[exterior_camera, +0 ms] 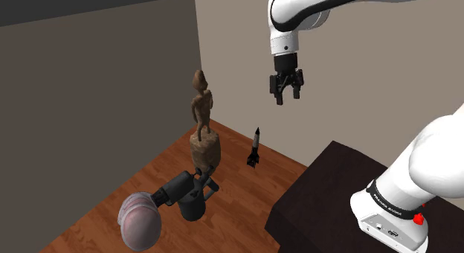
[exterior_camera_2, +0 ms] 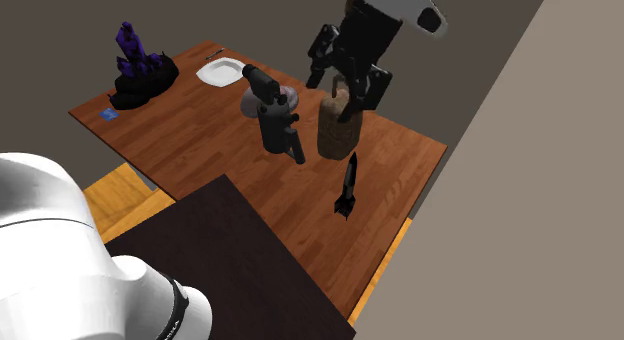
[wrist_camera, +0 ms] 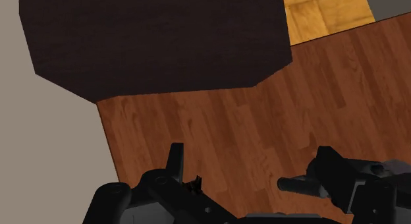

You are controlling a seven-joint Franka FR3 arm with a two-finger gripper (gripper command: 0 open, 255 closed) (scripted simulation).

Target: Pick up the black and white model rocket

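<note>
The model rocket (exterior_camera: 254, 147) is small, slim and mostly black. It stands upright on the wooden table (exterior_camera: 156, 177) close to the wall. In the second exterior view the rocket (exterior_camera_2: 348, 185) stands between the dark stand and a brown figurine. My gripper (exterior_camera: 286, 90) hangs high above the table, a little to the shoulder view's right of the rocket and well clear of it. Its fingers stand apart with nothing between them. In the second exterior view my gripper (exterior_camera_2: 346, 80) hovers in front of the figurine's upper part.
A brown figurine (exterior_camera: 201, 114) on a round base stands near the rocket. Beyond it lie a dark grey handheld device (exterior_camera: 190, 193) and a pinkish ball (exterior_camera: 140, 218). A white plate (exterior_camera_2: 220, 71) and a purple-black object (exterior_camera_2: 140, 70) sit at the far end. My dark stand (wrist_camera: 151, 38) borders the table.
</note>
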